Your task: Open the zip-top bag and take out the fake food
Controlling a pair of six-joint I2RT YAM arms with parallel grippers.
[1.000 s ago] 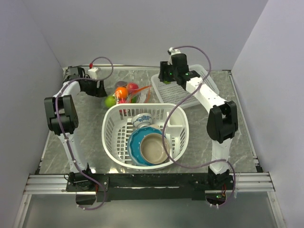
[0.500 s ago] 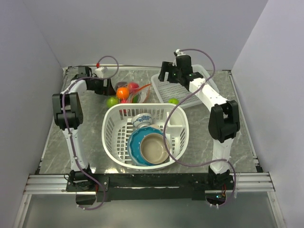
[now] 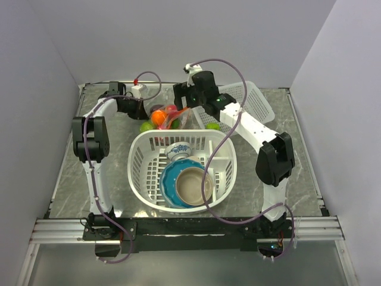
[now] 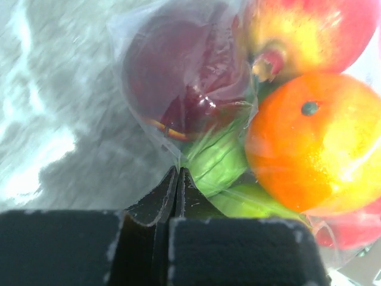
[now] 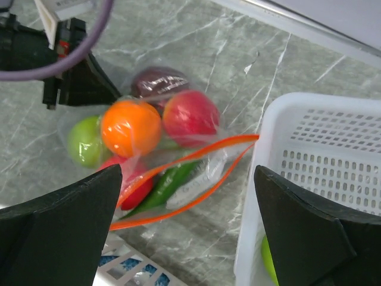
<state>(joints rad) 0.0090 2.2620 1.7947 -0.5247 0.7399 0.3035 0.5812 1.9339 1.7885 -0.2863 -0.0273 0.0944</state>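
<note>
At the tabletop's [image 3: 303,161] far edge, the left gripper [image 4: 177,179] is clamped on the closed end of the clear plastic zip-top bag [image 5: 196,179] of glossy fake food [image 5: 131,127], whose red-orange zip strip [image 5: 202,151] gapes rightward under the wide-open, empty right gripper [image 5: 187,173].

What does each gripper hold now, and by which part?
Left gripper: shut on the zip-top bag, pinching plastic at the end opposite the zip strip. Right gripper: open, holding nothing.
</note>
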